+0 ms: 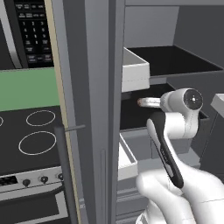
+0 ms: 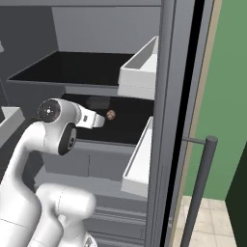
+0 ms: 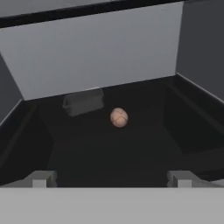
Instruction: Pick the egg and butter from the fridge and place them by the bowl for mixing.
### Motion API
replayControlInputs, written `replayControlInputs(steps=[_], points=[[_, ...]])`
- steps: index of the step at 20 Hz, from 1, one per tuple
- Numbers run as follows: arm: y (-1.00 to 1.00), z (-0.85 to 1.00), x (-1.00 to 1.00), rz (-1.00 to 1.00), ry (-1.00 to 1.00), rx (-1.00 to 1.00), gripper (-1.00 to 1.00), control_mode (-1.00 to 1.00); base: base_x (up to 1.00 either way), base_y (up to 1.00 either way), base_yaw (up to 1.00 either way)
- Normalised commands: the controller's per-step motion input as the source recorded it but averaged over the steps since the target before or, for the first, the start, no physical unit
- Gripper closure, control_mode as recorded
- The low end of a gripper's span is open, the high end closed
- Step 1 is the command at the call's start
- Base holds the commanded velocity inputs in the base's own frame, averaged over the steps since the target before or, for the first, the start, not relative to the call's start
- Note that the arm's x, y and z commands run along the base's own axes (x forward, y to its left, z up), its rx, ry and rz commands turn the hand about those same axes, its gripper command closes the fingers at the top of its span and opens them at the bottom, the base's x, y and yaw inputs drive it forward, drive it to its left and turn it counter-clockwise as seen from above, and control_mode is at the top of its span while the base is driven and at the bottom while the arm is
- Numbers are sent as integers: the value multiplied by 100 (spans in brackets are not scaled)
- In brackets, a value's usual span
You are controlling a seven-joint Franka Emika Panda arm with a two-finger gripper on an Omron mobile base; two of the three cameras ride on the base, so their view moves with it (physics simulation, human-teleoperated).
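Observation:
The fridge [image 1: 92, 87] [image 2: 169, 96] stands open, and my arm reaches into its dark middle shelf [image 3: 105, 148]. The egg [image 3: 119, 117] [image 2: 111, 115], a small brownish ball, lies on that shelf near the middle. My gripper [image 3: 111, 179] [image 2: 100, 120] is open and level with the egg, a short way in front of it and not touching it. Nothing sits between the fingertips [image 3: 41, 179]. The butter and the bowl are out of view.
A flat grey box [image 3: 83, 101] [image 2: 99, 102] lies behind the egg against the back wall. White door bins [image 1: 133, 65] [image 2: 140, 67] [image 2: 140, 164] flank the shelf opening. A stove [image 1: 35, 135] stands left of the fridge. A long bar handle [image 2: 202, 183] rises at the right.

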Motion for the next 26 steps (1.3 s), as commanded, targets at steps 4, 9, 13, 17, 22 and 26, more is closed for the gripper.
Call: replayControlInputs(steps=[4,9,13,17,22,26], points=[[-5,-28,43,0,-1,0,-100,-100,0,0,0],[-17,-9,47,0,0,0,-100,-100,0,0,0],[-20,0,46,0,0,1,-100,-100,0,0,0],[-14,0,45,0,0,0,-100,-100,0,0,0],[-2,-13,36,0,0,0,-100,-100,0,0,0],[0,-8,25,0,2,0,-100,-100,0,0,0]])
